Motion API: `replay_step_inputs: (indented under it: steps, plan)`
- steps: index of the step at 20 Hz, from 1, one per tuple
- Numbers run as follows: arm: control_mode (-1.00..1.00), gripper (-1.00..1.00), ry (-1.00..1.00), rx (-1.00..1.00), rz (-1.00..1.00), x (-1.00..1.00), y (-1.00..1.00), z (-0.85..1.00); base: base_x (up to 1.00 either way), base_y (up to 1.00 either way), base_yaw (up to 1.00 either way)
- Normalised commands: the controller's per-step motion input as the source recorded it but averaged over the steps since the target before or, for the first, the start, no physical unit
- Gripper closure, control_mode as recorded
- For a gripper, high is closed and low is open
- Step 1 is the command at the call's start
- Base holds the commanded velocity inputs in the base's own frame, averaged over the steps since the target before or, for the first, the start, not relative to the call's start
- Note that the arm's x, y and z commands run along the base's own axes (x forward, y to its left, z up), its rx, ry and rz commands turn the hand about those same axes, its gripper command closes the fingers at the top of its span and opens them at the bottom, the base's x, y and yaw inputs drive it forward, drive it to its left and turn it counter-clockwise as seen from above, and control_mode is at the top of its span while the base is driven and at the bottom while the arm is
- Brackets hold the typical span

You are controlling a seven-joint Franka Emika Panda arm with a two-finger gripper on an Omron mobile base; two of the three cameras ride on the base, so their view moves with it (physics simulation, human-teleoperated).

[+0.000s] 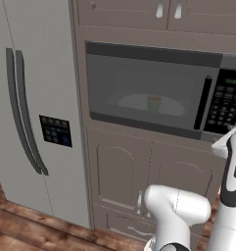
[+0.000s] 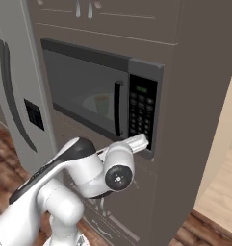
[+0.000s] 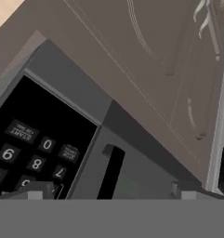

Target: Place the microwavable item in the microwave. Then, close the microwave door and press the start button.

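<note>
Fridge (image 1: 36, 108) fills the left of the left base view, and right of it the microwave (image 1: 158, 90) sits with its door (image 1: 144, 88) closed. Through the glass, near center frame, the green cup (image 1: 154, 103) stands on the white plate (image 1: 149, 104). Further right is the keypad (image 1: 226, 103), with the gripper (image 3: 111, 194) up close to it in the hand view; fingertips (image 3: 34, 191) sit spread apart, holding nothing.
</note>
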Motion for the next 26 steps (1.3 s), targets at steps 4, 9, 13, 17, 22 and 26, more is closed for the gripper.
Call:
replay_step_inputs:
  steps: [4,9,13,17,22,26]
  plan:
    - [-1.00,-1.00,0.00,0.05,-0.07,0.21,-0.02,0.00,0.00,0.00,0.00]
    - [-1.00,-1.00,0.00,0.05,-0.06,0.14,-0.12,0.00,0.00,0.00,0.00]
    - [-1.00,-1.00,0.00,0.07,-0.02,0.00,-0.18,0.00,0.00,0.00,0.00]
    - [-1.00,-1.00,0.00,0.07,0.00,0.03,-0.20,0.00,0.00,0.00,0.00]
    - [-1.00,-1.00,0.00,0.07,0.00,0.29,-0.07,0.00,0.00,0.00,0.00]
    - [-1.00,-1.00,0.00,0.08,0.00,0.38,0.00,-0.05,0.00,0.00,0.00]
